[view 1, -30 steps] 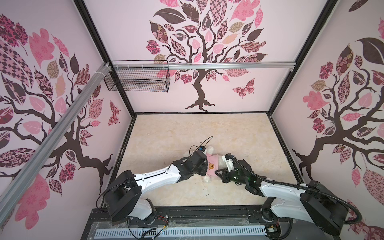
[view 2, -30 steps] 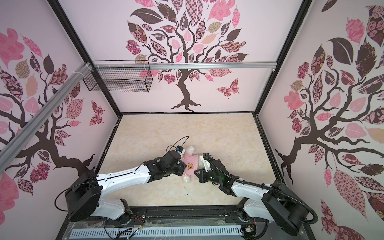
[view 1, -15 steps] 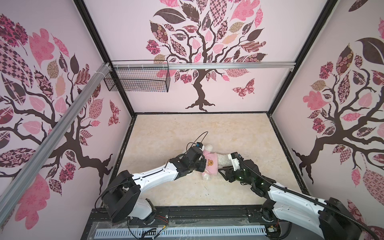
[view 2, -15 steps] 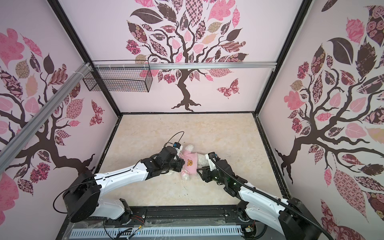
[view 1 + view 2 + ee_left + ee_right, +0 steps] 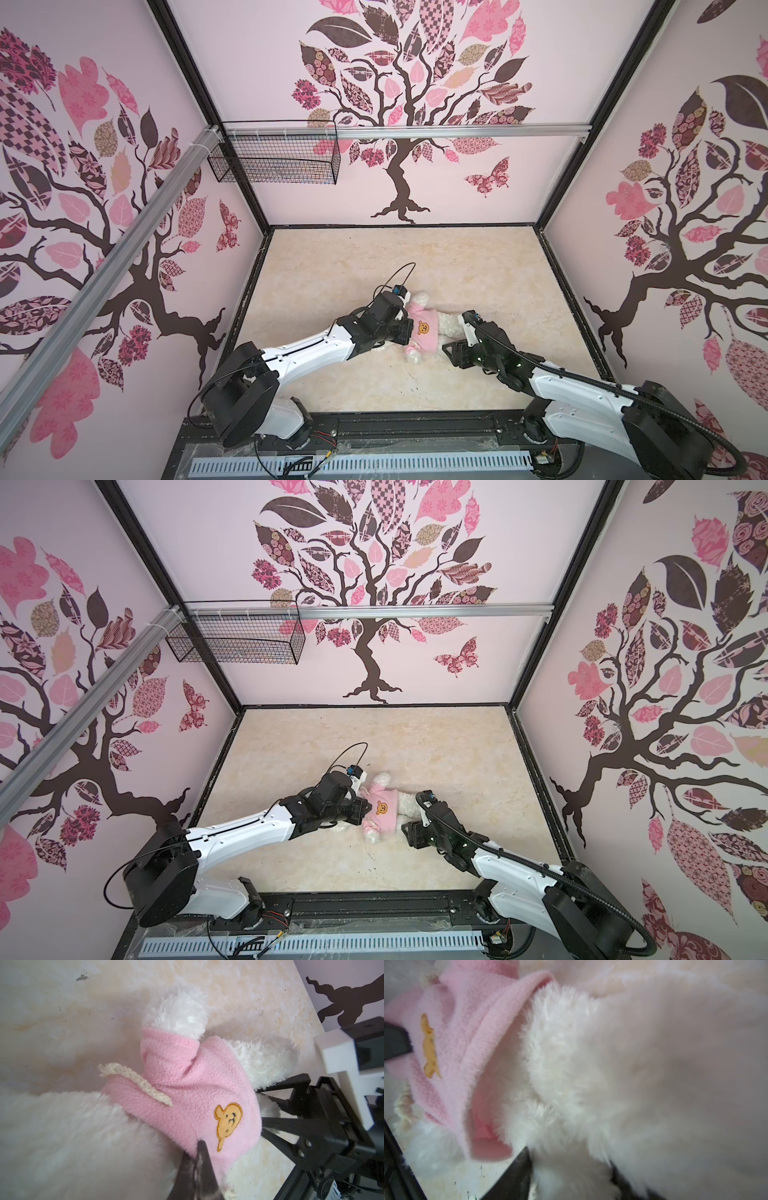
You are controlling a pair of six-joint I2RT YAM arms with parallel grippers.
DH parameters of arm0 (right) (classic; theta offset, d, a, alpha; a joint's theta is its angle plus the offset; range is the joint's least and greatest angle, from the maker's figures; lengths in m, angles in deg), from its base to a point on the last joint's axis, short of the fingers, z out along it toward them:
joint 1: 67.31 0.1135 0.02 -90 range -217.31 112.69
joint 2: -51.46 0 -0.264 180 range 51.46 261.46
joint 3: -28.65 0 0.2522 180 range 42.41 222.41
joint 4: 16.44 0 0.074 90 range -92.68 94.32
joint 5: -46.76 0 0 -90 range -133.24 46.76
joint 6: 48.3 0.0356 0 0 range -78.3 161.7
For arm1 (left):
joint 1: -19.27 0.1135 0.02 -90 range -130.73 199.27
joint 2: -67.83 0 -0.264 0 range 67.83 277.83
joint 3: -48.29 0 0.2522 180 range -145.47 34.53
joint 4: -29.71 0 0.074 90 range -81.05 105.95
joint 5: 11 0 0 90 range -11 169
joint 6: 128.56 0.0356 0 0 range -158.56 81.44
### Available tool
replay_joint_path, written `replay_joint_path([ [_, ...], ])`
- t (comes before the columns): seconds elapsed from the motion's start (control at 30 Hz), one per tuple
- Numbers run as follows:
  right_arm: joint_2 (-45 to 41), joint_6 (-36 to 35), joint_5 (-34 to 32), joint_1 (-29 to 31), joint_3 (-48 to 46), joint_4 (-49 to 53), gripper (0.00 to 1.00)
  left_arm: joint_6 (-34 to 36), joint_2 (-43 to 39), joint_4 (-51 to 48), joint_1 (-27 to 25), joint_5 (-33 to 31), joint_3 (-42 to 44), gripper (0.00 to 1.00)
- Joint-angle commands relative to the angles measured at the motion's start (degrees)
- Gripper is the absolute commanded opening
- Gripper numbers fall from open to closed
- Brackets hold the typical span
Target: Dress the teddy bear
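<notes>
The teddy bear (image 5: pixel 448 325) (image 5: pixel 406 808) lies mid-table, white and fluffy, with the pink shirt (image 5: pixel 424 332) (image 5: pixel 379 814) over its upper body. One white arm (image 5: pixel 178 1014) pokes out of a sleeve. My left gripper (image 5: pixel 409 329) (image 5: pixel 360 812) (image 5: pixel 200 1145) is shut on the shirt (image 5: pixel 187 1088) edge close to the orange bear patch (image 5: pixel 227 1120). The arm covers the head in both top views. My right gripper (image 5: pixel 449 345) (image 5: pixel 409 827) (image 5: pixel 569 1159) has its fingers on both sides of a white furry limb (image 5: pixel 571 1167) below the shirt hem (image 5: pixel 483 1147), closing on the fur.
A cream drawstring (image 5: pixel 135 1080) lies across the shirt. A black wire basket (image 5: pixel 274 160) hangs on the back rail at the left. The beige marble tabletop (image 5: pixel 415 257) is walled on three sides.
My left gripper has closed on the shirt. My right gripper let go, drew back to the right and now sits around the bear's lower limb.
</notes>
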Motion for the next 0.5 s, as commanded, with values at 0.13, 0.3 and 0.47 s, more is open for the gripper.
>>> replay_joint_path([
  [0.13, -0.54, 4.36, -0.92, -0.66, -3.86, -4.86, 0.02, 2.44, -6.48, -4.03, 2.99, -1.31, 2.16, 0.0],
  [0.3, -3.9, 5.03, -3.35, -0.7, -5.47, -4.71, 0.0, 5.68, -7.46, -9.5, 5.23, -6.7, 2.23, 0.0],
  [0.47, -1.78, 4.1, 3.52, -0.77, -4.23, -9.12, 0.0, 6.06, -3.92, -7.36, 4.79, -1.2, 0.9, 0.0],
])
